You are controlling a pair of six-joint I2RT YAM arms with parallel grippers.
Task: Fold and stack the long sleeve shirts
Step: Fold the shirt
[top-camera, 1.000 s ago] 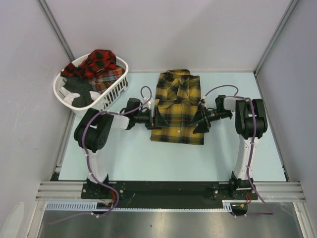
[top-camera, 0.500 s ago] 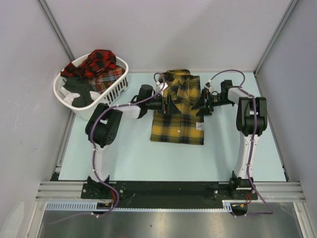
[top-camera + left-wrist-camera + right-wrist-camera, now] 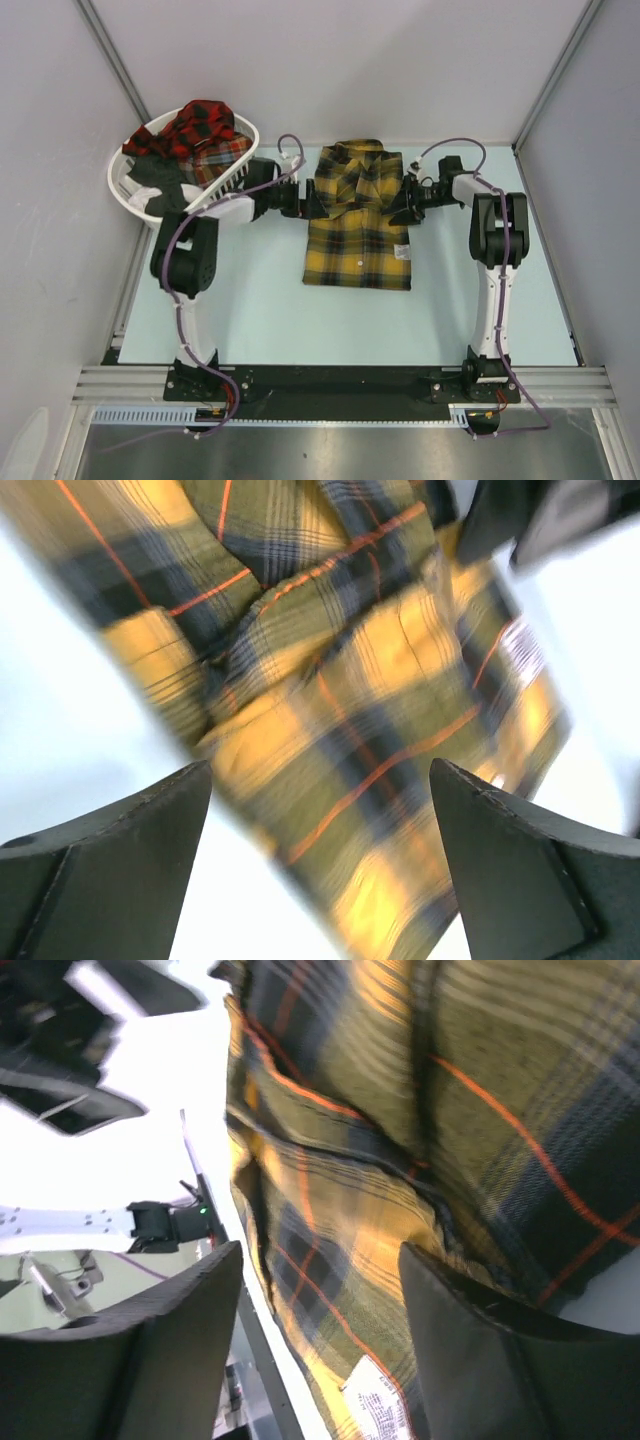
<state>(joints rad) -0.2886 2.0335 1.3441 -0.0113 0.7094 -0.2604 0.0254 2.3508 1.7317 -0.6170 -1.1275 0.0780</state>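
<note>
The yellow shirt (image 3: 358, 228) lies mid-frame with sleeves folded in, while the red shirts (image 3: 195, 128) sit unfolded in the upper-left basket (image 3: 118, 188); the left gripper (image 3: 312, 203) is wide open and the right gripper (image 3: 405, 208) part-open at the yellow shirt's edges, neither visibly gripping.

No text, brand, number or sign can be read in any of the views. A small white label (image 3: 403, 252) is seen on the yellow plaid shirt (image 3: 358, 225), toward the lower right of the garment in the overhead view. The same label is caught at the bottom middle of the right wrist view, where rows of fine dark print are carried on it. The characters are too small and blurred to be made out. No lettering is shown in the left wrist view.
</note>
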